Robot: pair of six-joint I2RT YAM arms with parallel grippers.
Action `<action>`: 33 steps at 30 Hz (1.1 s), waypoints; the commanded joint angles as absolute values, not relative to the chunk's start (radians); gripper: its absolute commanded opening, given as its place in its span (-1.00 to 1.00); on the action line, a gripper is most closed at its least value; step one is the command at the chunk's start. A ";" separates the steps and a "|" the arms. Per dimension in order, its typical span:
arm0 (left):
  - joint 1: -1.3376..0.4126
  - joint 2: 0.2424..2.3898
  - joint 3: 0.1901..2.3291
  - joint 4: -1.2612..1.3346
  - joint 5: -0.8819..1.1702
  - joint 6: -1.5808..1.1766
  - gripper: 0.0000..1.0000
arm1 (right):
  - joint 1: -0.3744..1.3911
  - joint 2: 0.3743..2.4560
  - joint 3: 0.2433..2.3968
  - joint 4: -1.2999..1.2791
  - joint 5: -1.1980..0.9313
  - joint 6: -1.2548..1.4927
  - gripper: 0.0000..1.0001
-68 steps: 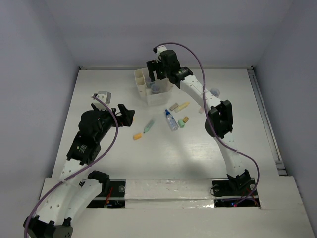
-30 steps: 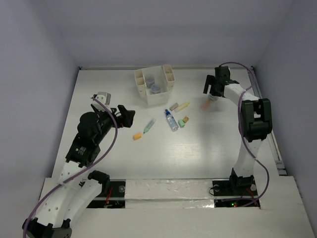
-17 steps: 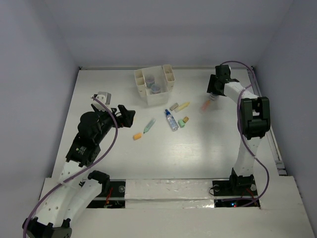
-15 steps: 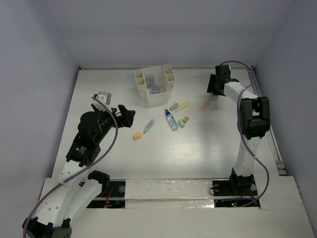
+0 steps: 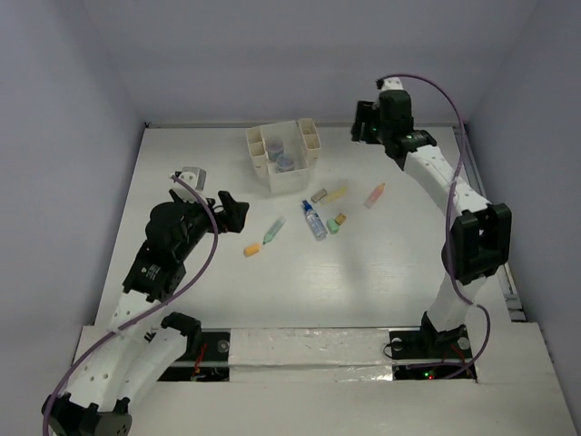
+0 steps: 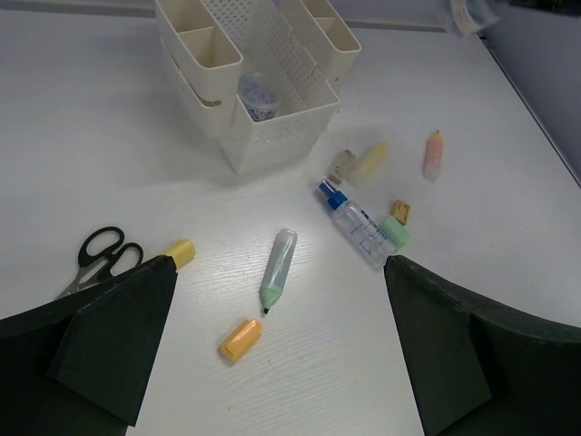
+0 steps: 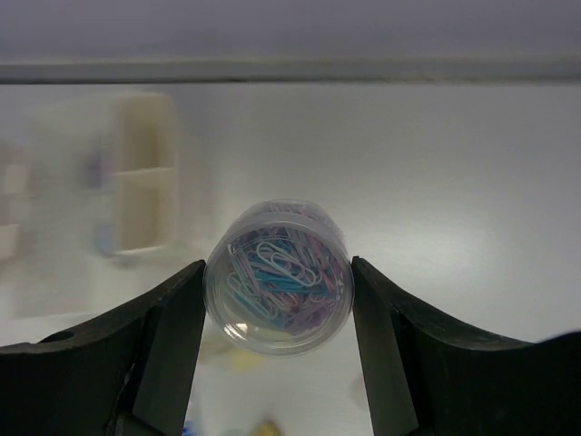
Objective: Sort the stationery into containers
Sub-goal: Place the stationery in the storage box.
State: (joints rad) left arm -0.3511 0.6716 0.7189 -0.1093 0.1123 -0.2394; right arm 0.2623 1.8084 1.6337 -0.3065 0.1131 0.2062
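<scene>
My right gripper (image 5: 364, 124) is shut on a round clear jar (image 7: 277, 277) of purple and blue paper clips and holds it in the air, right of the cream-white organizer (image 5: 307, 138), which shows blurred in the right wrist view (image 7: 136, 195). Two other jars sit in the organizer's mesh compartment. My left gripper (image 6: 280, 265) is open and empty over a light green marker (image 6: 278, 269) and an orange cap (image 6: 241, 338). A blue-capped clear bottle (image 5: 314, 221), a green block (image 5: 332, 227), an orange block (image 5: 340, 218) and a yellow marker (image 5: 338, 193) lie mid-table.
A pink marker (image 5: 375, 194) lies right of the yellow one, with a grey block (image 5: 319, 194) to its left. Black scissors (image 6: 100, 254) and a yellow cap (image 6: 179, 252) lie by my left finger. Walls close the table at the back and sides.
My right gripper has risen with the jar from the table's right side, near the pink marker, and moved left and back toward the organizer. The left arm has hardly moved.
</scene>
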 commanded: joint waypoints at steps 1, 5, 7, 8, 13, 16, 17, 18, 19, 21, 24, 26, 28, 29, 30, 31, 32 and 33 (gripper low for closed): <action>-0.334 0.683 0.753 -0.072 0.127 -0.232 0.98 | 0.406 1.819 1.745 -0.218 -0.035 0.181 -0.09; -0.315 0.693 0.753 -0.071 0.132 -0.233 0.98 | 0.495 1.948 1.909 -0.251 -0.067 0.170 -0.09; -0.305 0.696 0.752 -0.071 0.137 -0.235 0.98 | 0.538 1.999 2.007 -0.278 -0.064 0.149 -0.09; -0.305 0.699 0.752 -0.071 0.140 -0.235 0.98 | 0.551 2.047 2.038 -0.287 -0.066 0.131 -0.09; -0.296 0.707 0.753 -0.067 0.152 -0.233 0.98 | 0.597 2.193 2.215 -0.388 -0.049 0.078 -0.10; -0.287 0.707 0.752 -0.067 0.155 -0.233 0.98 | 0.606 2.240 2.237 -0.397 -0.031 0.064 -0.10; -0.287 0.707 0.752 -0.067 0.155 -0.233 0.98 | 0.606 2.247 2.238 -0.399 -0.031 0.064 -0.10; -0.287 0.707 0.752 -0.066 0.156 -0.233 0.98 | 0.615 2.255 2.240 -0.406 -0.031 0.063 -0.10; -0.287 0.707 0.753 -0.066 0.158 -0.233 0.98 | 0.615 2.272 2.241 -0.414 -0.034 0.061 -0.10; -0.287 0.706 0.752 -0.066 0.156 -0.233 0.98 | 0.615 2.284 2.243 -0.431 -0.029 0.055 -0.10; -0.287 0.704 0.753 -0.066 0.158 -0.233 0.98 | 0.624 2.293 2.230 -0.449 -0.025 0.043 -0.11; -0.287 0.704 0.753 -0.066 0.161 -0.233 0.98 | 0.624 2.293 2.218 -0.463 -0.018 0.035 -0.11; -0.287 0.703 0.753 -0.066 0.161 -0.235 0.98 | 0.624 2.295 2.218 -0.494 -0.017 0.023 -0.11; -0.287 0.701 0.753 -0.066 0.163 -0.233 0.98 | 0.624 2.295 2.221 -0.506 -0.015 0.020 -0.11; -0.287 0.701 0.753 -0.066 0.161 -0.233 0.98 | 0.624 2.298 2.226 -0.537 -0.014 0.012 -0.12; -0.287 0.701 0.753 -0.066 0.161 -0.235 0.98 | 0.624 2.298 2.232 -0.551 -0.011 0.012 -0.12; -0.287 0.700 0.753 -0.066 0.163 -0.233 0.98 | 0.624 2.298 2.241 -0.564 -0.006 0.012 -0.12; -0.287 0.698 0.752 -0.066 0.164 -0.233 0.98 | 0.624 2.295 2.247 -0.583 0.023 -0.011 -0.13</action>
